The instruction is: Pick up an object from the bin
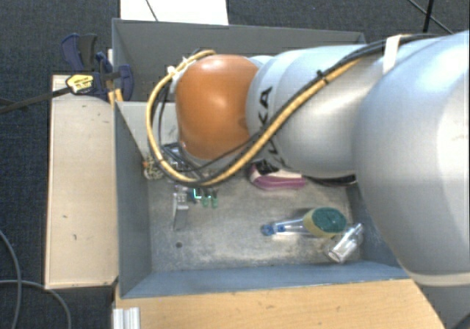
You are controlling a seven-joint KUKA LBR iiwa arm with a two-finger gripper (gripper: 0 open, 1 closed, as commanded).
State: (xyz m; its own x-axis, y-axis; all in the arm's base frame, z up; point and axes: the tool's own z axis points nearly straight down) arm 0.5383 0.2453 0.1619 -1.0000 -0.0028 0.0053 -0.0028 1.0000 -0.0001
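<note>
Silver arm (411, 136) reaches in from the right, its orange wrist cover (213, 103) down inside the grey bin (136, 247), and the gripper (180, 206) hangs low over bare floor on the bin's left. Wide or narrow? Can't tell from this angle. Off to its right lie a pink-purple thing (277, 180) half under the arm, a blue-handled brush (305, 225) with a green head, and a clear plastic piece (345, 244) by the near wall

blue-handled brush (305, 225) with green round head, clear plastic piece (345, 244) just beside it; pink object (277, 180) behind.
</note>
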